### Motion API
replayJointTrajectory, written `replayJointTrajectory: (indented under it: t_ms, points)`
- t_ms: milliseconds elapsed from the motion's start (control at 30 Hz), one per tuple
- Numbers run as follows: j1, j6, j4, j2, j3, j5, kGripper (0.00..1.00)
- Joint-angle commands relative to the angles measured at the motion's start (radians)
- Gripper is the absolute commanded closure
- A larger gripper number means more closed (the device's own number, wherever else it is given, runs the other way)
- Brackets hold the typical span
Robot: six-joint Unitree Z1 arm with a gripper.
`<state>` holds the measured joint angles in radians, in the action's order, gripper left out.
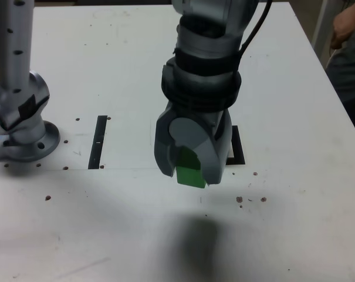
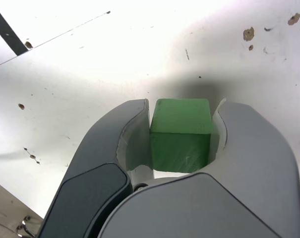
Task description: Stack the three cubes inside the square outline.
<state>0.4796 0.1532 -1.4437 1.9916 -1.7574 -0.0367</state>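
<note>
Exterior view: we see the gripper (image 1: 192, 170) pointing down, jaws pinched on the green cube (image 1: 190, 168), held clear above the white table (image 1: 294, 235) w/ its shadow (image 1: 195, 241) on the surface just below. The black square outline (image 1: 237, 148) sits right behind the gripper, mostly hidden by it; only one corner and edge show at the gripper's side toward the exterior view's right. A thin black strip (image 1: 98, 142) lies well apart from the gripper, toward the exterior view's left, near the arm's base (image 1: 22, 123). A person's arm (image 1: 344, 26) is far off at the table edge. No red or yellow cube in sight.

Wrist view: we look along the gripper (image 2: 182, 134); green cube (image 2: 181, 134) wedged between both jaws, touching each, table (image 2: 90, 74) beneath. Bit of strip (image 2: 3, 29) far from the jaws.
</note>
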Motion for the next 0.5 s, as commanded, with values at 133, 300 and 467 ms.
replayJointTrajectory:
  t_ms: [133,300,467]
  points:
    - [-0.045,-0.002,-0.029,-0.029,-0.017,0.015,0.76]
    - [-0.079,-0.011,-0.042,-0.038,-0.026,0.02,0.76]
    - [-0.113,-0.019,-0.05,-0.043,-0.034,0.026,0.76]
